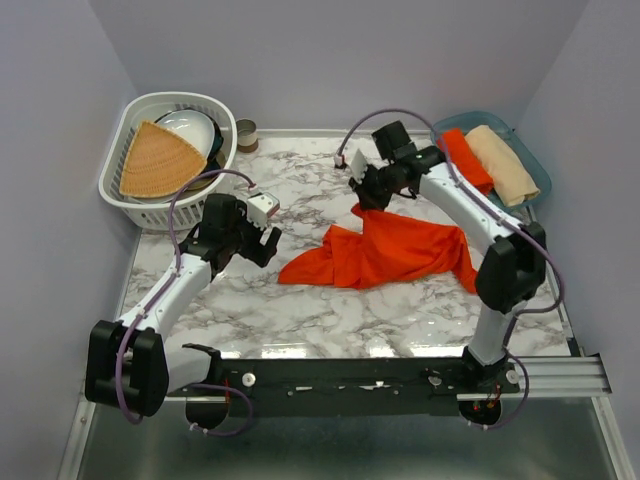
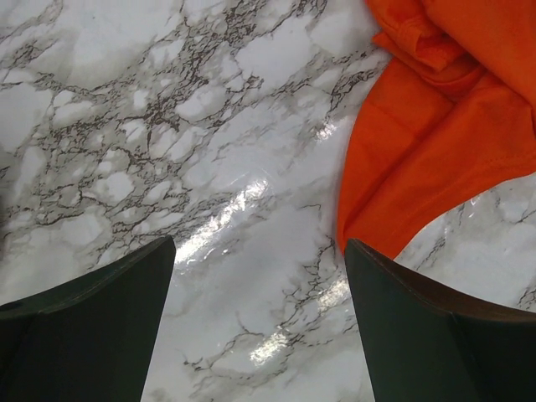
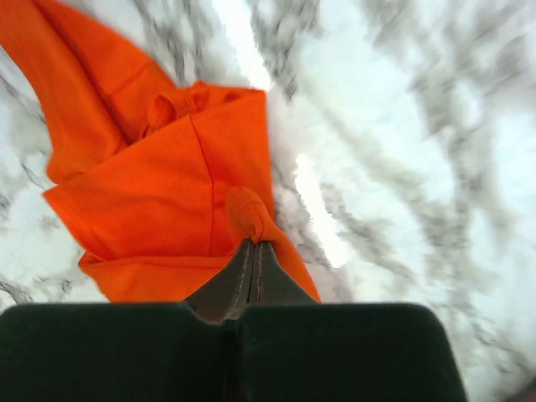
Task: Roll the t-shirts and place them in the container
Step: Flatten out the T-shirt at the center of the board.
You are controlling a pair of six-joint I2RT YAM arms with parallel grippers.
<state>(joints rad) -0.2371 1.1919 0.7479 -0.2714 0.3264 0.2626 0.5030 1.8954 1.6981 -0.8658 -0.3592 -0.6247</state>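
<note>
the shirt [image 1: 390, 255] lies crumpled on the counter [image 1: 300, 320], its far edge pinched in the clenched right pincer [image 3: 251, 251]. the left pincer [image 2: 255, 251] hangs released just beside its left corner. best to take that corner too and draw the cloth flat before rolling.

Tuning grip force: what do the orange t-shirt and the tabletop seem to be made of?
The orange t-shirt: soft matte knit cloth, probably cotton; it folds, wrinkles and bunches. The tabletop: hard glossy marble-look surface, maybe laminate or film; grey veins, sharp light reflections.
</note>
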